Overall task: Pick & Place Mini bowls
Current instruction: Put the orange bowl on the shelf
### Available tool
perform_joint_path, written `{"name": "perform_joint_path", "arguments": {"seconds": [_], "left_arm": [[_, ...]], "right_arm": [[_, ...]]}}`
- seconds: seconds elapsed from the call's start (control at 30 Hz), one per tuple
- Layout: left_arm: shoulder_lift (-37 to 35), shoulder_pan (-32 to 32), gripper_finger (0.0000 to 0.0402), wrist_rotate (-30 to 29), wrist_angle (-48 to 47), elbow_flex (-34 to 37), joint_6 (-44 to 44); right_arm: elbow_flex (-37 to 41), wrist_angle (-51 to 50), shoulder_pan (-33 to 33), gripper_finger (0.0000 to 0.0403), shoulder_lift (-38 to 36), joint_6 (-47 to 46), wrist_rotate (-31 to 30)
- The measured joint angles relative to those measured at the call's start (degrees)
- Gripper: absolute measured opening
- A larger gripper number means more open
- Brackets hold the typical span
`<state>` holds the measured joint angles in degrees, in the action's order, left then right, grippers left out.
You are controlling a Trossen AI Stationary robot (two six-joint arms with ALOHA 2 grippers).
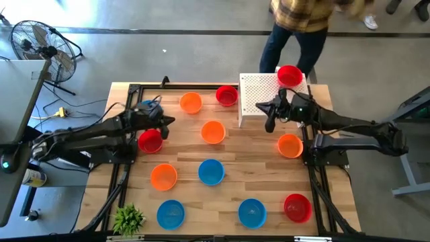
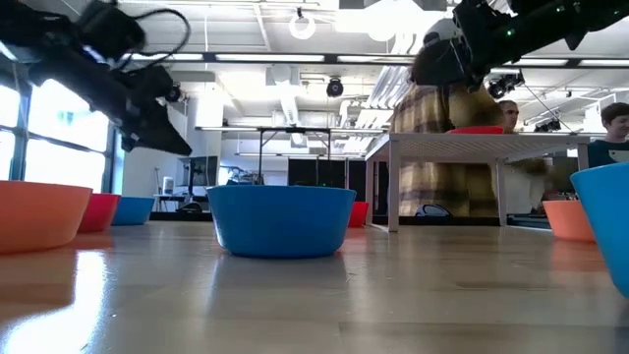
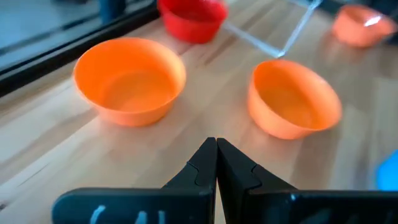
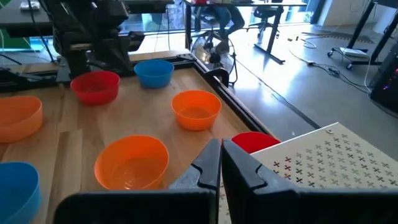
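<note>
1. On the table (image 1: 262,144) in the high view lie many mini bowls, red, orange and blue.
2. At mid left, the left pincer (image 1: 169,121) is shut tight and holds nothing.
3. A red bowl (image 1: 150,140) sits just below that pincer, and an orange bowl (image 1: 213,132) lies to its right, apart from it.
4. Another orange bowl (image 1: 191,102) is up and to the right of it.
5. At upper right, the right pincer (image 1: 259,107) is shut too, with nothing in it.
6. It hangs over the lower edge of a white box (image 1: 259,91).
7. One red bowl (image 1: 289,75) rests on top of the box, up and right of that pincer.
8. Another red bowl (image 1: 227,95) sits just left of the box.
9. At the top stands a person (image 1: 299,27).
</note>
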<state>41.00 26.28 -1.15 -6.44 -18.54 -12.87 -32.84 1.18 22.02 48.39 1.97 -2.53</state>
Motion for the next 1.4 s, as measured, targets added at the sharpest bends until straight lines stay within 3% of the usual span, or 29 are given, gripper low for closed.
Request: {"name": "perform_joint_path", "arguments": {"seconds": [0.27,0.6,0.77,1.0,1.3,1.4], "left_arm": [[20.6,3.0,0.0008,-2.2,-4.5,-14.9,-3.9],[41.3,20.6,0.013,6.1,-15.5,-33.7,1.9],[49.8,25.6,0.0155,10.2,-17.1,-37.3,2.4],[55.3,26.6,0.0132,15.6,-16.4,-37.8,3.8],[55.3,26.2,0.0013,14.8,-16.8,-37.8,8.6],[55.3,26.2,0.0011,14.5,-17.2,-37.8,9.6]], "right_arm": [[0.0,0.2,-2.3,0.0008,0.0,2.0,-1.0],[0.0,0.2,-2.3,0.0011,0.0,2.2,-1.0],[0.0,0.2,-2.3,0.0012,0.0,2.6,-0.9],[0.0,0.2,-2.3,0.0012,0.0,3.0,-0.9],[0.0,0.2,-2.3,0.0012,0.0,3.0,-0.9],[0.0,0.2,-2.3,0.0012,0.0,3.0,-0.9]]}}
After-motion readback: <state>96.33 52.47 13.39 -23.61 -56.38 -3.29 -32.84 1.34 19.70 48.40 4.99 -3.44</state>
